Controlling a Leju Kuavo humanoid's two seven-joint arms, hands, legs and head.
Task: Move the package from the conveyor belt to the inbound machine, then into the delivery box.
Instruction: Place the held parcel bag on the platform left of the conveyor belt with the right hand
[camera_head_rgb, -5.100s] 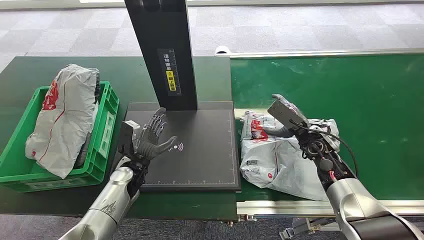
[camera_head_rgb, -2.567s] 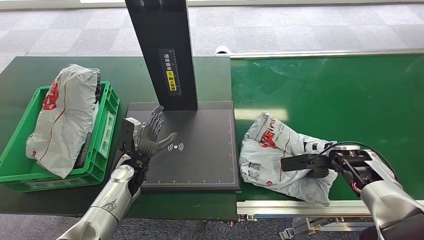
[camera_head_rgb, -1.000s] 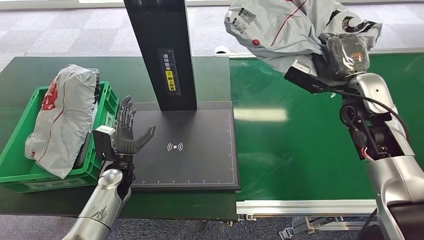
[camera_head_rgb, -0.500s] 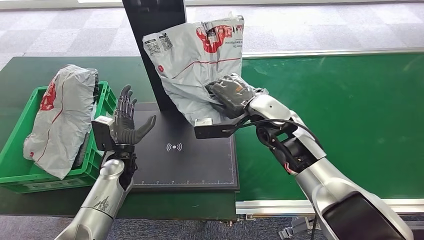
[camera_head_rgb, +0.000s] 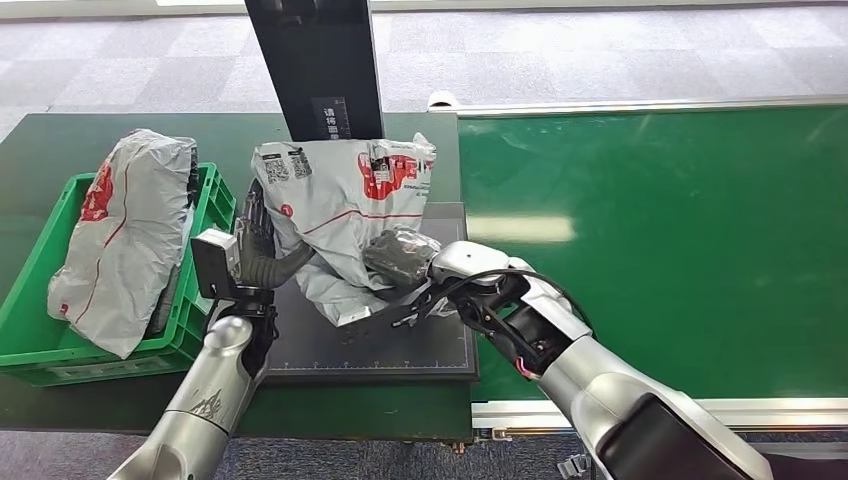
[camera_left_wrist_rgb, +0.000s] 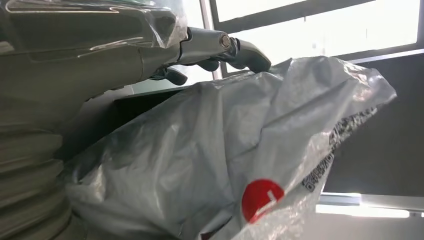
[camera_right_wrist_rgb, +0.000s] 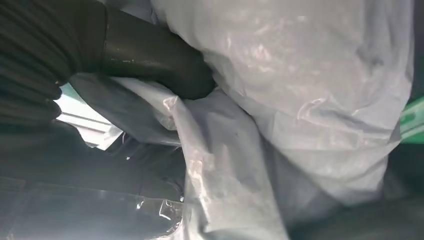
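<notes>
Package (camera_head_rgb: 345, 205) dropped lower onto scanner (camera_head_rgb: 420, 340), right hand (camera_head_rgb: 400, 255) fingers clenched on it; left hand (camera_head_rgb: 262, 262) fingers spread, touching its edge.

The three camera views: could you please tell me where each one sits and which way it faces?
Head view: high on the body, looking forward and down at the inbound machine, green crate and conveyor belt; both silver arms show.
Left wrist view: behind the left hand, looking past the package toward bright windows.
Right wrist view: behind the right hand, close against the package's crumpled plastic.
Shared: all three show the grey package, gripped by the right hand.
</notes>
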